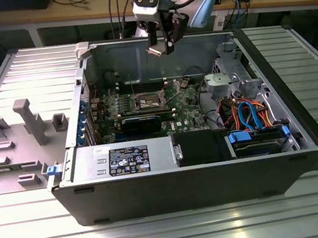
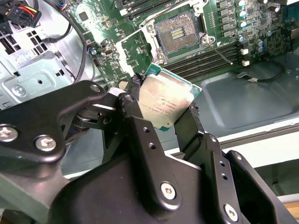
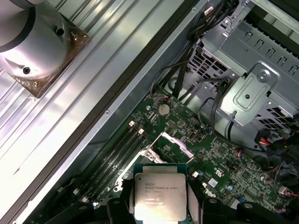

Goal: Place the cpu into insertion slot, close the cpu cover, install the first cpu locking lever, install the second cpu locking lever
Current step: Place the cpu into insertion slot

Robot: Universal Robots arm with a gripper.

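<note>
My gripper (image 1: 159,44) hangs above the open computer case, near its back wall, shut on the cpu (image 1: 155,51). In both wrist views the cpu (image 2: 166,102) (image 3: 160,196) is a square silver chip with a green edge, pinched at two opposite sides by black fingers (image 2: 134,91). It is tilted in the second wrist view. The insertion slot (image 2: 180,31) (image 1: 148,101) lies bare on the green motherboard below, dark centre showing. A silver frame, the cpu cover (image 3: 174,142), stands by the slot past the chip. A thin wire lever (image 2: 219,52) sticks out beside the slot.
Long memory slots (image 2: 212,58) run beside the socket. A grey drive cage (image 3: 254,88) with black cables, and blue and orange cables (image 1: 246,113), fill the case on the exterior view's right. A power supply (image 1: 126,158) sits at the front. A grey fixture plate (image 1: 21,143) lies outside, on the exterior view's left.
</note>
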